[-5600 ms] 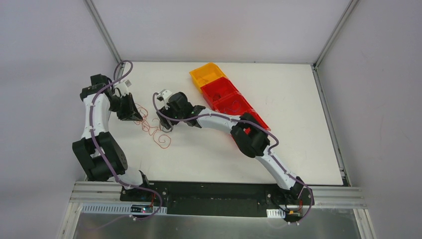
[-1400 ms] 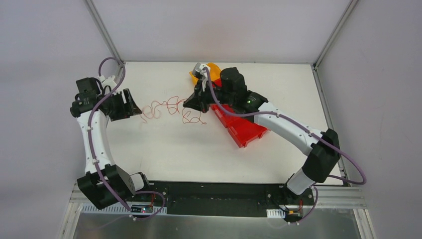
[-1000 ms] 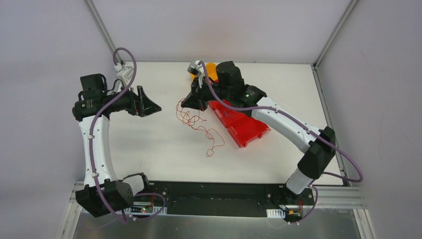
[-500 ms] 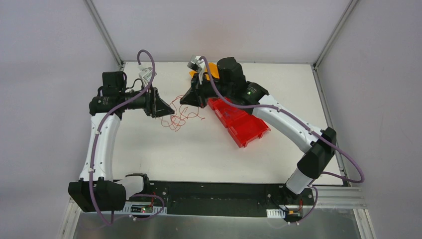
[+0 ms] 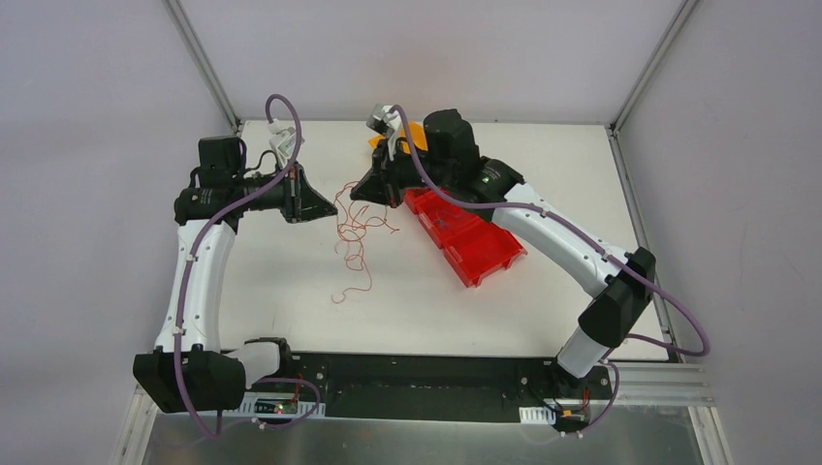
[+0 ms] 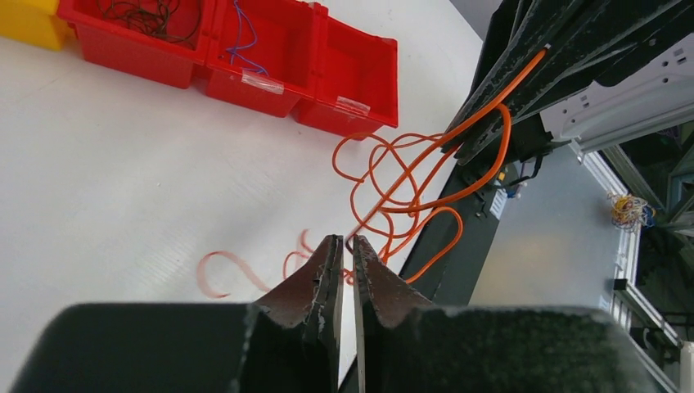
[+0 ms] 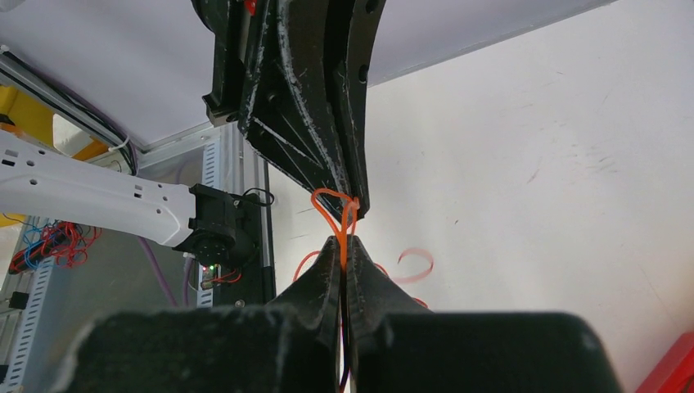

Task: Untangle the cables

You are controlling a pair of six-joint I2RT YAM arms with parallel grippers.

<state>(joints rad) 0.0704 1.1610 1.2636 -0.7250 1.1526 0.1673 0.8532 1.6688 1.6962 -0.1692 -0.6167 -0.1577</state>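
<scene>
- Left end effector (image 6: 344,242) is slightly open at and right end effector (image 7: 344,242) pinches shut on the thin, curly orange cables (image 5: 357,221), which dangle between them over the white table (image 5: 291,291).
- Likely step: drawing strands apart; next calls for slow, opposite pulls.

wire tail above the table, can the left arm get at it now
Likely yes: the tail dangles above bare table, nothing over it, close to the left hand. That hand is only just opening on the same orange wire, though, so it must let go first.
</scene>
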